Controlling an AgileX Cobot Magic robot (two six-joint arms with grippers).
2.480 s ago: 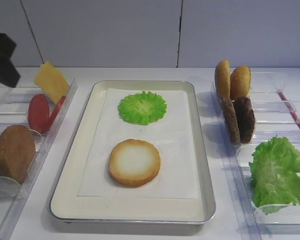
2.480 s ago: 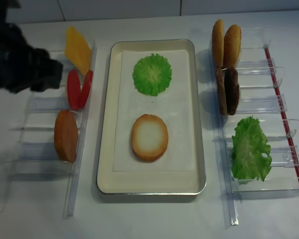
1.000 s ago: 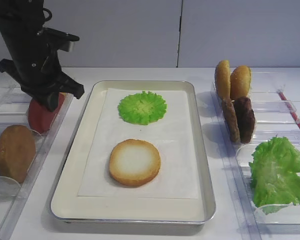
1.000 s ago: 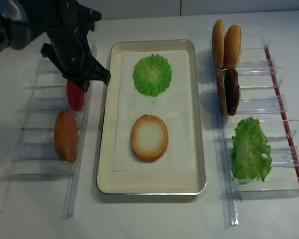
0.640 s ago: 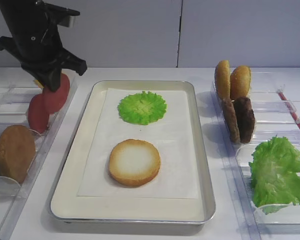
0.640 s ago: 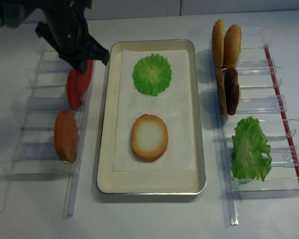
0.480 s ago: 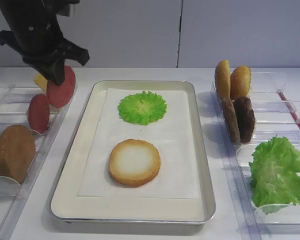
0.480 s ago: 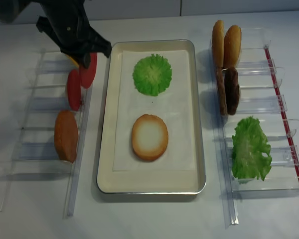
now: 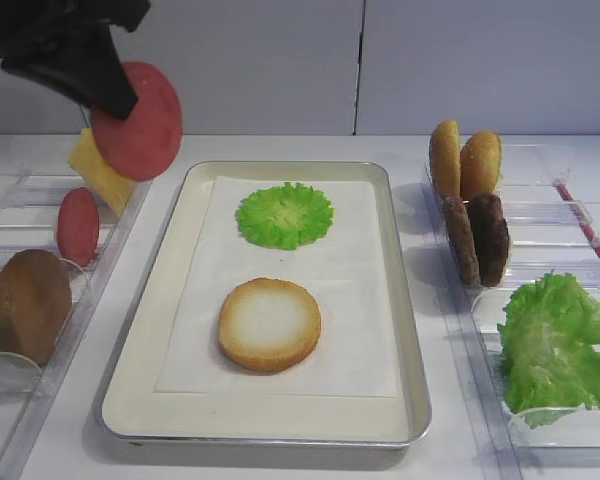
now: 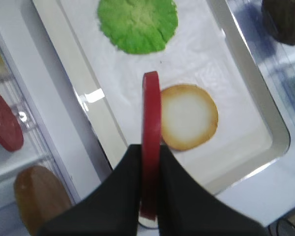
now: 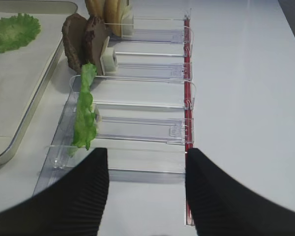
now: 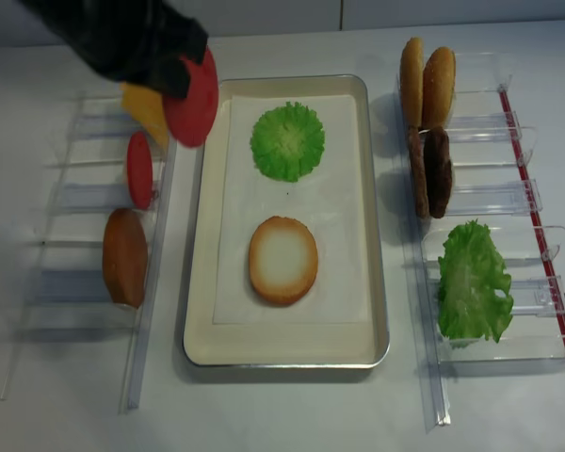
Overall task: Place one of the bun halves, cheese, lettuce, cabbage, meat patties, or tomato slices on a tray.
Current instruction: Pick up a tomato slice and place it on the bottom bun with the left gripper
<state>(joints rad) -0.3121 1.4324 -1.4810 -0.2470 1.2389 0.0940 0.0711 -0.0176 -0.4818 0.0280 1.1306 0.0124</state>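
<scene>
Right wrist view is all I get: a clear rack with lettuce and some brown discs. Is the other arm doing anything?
Observer: Yes. The left gripper has its jaws shut on a tomato slice, held edge-up in the air above the tray's left side.
Operator: What is on that tray besides the green bit at my corner?
Observer: A bun half lies pale face up on the white liner, in front of the cabbage.
Operator: Any tomato left to take?
Observer: One, a second tomato slice, stands in the left rack, with the cheese behind it.
</scene>
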